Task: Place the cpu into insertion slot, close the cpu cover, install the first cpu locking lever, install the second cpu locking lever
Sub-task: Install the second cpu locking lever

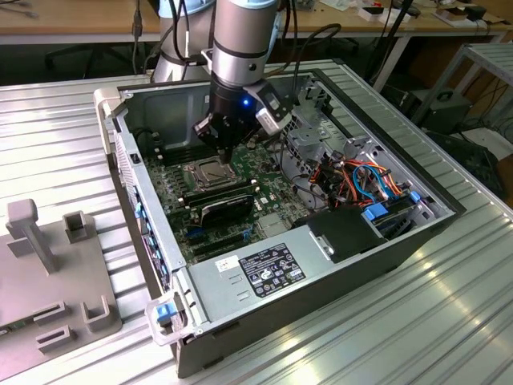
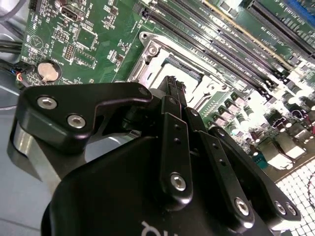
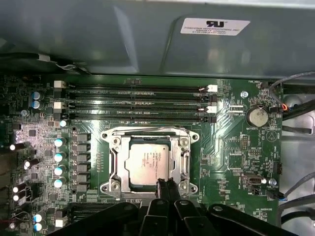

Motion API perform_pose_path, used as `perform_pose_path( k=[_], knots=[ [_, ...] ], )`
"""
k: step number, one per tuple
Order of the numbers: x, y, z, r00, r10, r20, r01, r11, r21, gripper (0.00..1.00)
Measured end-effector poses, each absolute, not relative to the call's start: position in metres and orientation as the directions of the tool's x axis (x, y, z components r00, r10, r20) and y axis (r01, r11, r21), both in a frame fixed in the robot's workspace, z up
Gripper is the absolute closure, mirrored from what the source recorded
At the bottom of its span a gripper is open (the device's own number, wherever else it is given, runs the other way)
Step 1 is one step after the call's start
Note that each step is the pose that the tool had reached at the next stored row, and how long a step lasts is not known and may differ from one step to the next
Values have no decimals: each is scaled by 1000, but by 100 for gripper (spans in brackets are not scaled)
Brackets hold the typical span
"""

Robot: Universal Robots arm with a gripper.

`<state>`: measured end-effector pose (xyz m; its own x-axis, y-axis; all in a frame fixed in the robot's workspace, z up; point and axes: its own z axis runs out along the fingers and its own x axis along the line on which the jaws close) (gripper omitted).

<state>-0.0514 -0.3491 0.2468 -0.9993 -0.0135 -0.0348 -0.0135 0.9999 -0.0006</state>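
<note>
On the table (image 1: 72, 112) of ribbed metal, a grey fixture block (image 1: 48, 265) sat at the exterior view's left, at about nine o'clock from the open computer case (image 1: 385, 249). The case lay on its side with its green motherboard (image 1: 172, 188) exposed. The arm (image 1: 240, 40) reached down from twelve o'clock into the case, and the gripper (image 1: 227, 148) hung just above the socket area, near the board's middle.

In the first wrist view, the cpu (image 3: 147, 164) lay flat in the insertion slot (image 3: 183, 160), its silvery-grey top facing up. The cpu cover (image 3: 116, 167) was down around it, its metal frame bordering the chip on all sides. Four long black memory slots (image 3: 138, 103) ran side by side at twelve o'clock from the socket, and a round coin battery (image 3: 257, 116) sat at about two o'clock from it.

The fingers (image 3: 166, 189) were pressed together into one narrow black point, pinching nothing, and their tips stood at the six o'clock edge of the cpu cover; whether they touched it could not be told.

In the second wrist view, the same closed fingers (image 2: 173, 91) pointed down toward the socket frame (image 2: 152, 59), with the memory slots beyond it.

At the exterior view's right, orange and blue cables (image 1: 361, 180) were bundled at three o'clock from the socket, and a labelled power supply (image 1: 264, 273) sat along the case's near edge.
</note>
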Motion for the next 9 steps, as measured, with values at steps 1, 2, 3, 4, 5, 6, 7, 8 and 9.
perform_pose_path(
  k=[1, 2, 3, 4, 5, 6, 7, 8, 9],
  knots=[
    [-51, -350, 247, -999, -14, -35, -13, 1000, -1, 89],
    [-51, -351, 247, -999, -13, -35, -13, 1000, -1, 89],
    [-51, -354, 247, -999, -13, -34, -13, 1000, -1, 89],
    [-51, -355, 247, -999, -13, -34, -13, 1000, -1, 89],
    [-51, -358, 247, -999, -13, -33, -13, 1000, -1, 89],
    [-51, -359, 247, -999, -13, -32, -13, 1000, -1, 89],
    [-51, -359, 247, -999, -13, -32, -13, 1000, -1, 89],
    [-51, -359, 247, -999, -13, -31, -13, 1000, -1, 89],
    [-51, -359, 247, -999, -15, -29, -15, 1000, -1, 89]
  ],
)
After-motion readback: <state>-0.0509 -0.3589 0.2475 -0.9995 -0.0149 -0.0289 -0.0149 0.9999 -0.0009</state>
